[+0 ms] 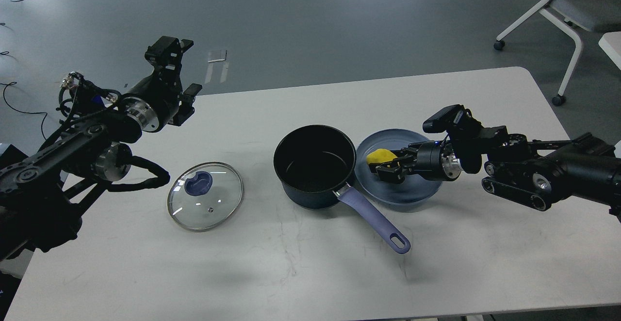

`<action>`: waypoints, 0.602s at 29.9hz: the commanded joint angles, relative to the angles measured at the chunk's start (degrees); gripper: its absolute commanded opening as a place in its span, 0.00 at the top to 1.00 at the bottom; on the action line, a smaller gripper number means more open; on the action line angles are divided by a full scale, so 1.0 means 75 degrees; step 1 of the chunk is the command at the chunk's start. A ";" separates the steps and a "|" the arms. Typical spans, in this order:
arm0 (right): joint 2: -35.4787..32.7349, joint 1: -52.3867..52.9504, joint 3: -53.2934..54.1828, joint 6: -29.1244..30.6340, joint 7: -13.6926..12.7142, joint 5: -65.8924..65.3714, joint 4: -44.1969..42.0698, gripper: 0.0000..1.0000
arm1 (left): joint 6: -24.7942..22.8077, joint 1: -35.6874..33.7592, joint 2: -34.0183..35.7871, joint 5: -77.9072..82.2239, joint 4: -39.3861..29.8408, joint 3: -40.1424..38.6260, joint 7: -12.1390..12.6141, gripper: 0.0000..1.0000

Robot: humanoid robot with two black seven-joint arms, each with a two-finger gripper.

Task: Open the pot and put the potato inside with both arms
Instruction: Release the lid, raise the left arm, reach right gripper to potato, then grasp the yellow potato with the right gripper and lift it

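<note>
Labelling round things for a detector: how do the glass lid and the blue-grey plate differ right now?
The glass lid is see-through with a metal rim and blue knob; the blue-grey plate is opaque. The lid lies left of the pot, the plate right. The lid carries nothing; the plate has the potato over it. Both are round on the table.
</note>
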 commanded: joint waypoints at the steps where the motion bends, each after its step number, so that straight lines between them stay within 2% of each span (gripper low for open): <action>1: 0.0061 0.0248 0.0034 -0.0022 0.0130 0.0010 0.0004 0.74 | 0.0009 0.0004 -0.0003 0.0007 0.0011 0.0016 -0.0018 0.01; 5: 0.0003 0.0600 -0.0012 -0.0396 0.0189 -0.0001 0.0039 0.75 | 0.0009 0.0004 -0.0003 0.0007 0.0011 0.0028 -0.0018 0.01; 7: 0.0014 0.1055 -0.0047 -0.0853 0.0271 -0.0350 0.0039 0.75 | 0.0009 -0.0008 -0.0003 0.0007 0.0011 0.0028 -0.0006 0.01; 13: 0.0213 0.1796 -0.0047 -0.0984 0.0424 -0.0775 -0.0019 0.75 | -0.0002 -0.0008 -0.0003 -0.0005 0.0011 0.0028 0.0005 0.01; 17: 0.1710 0.1808 -0.0105 -0.0995 0.0424 -0.0775 -0.0557 0.74 | -0.0002 0.0004 -0.0026 -0.0016 0.0011 0.0004 0.0052 0.01; 18: 0.1818 0.1796 -0.0175 -0.0984 0.0424 -0.0775 -0.0639 0.73 | -0.0002 0.0004 -0.0027 -0.0016 0.0011 -0.0007 0.0052 0.01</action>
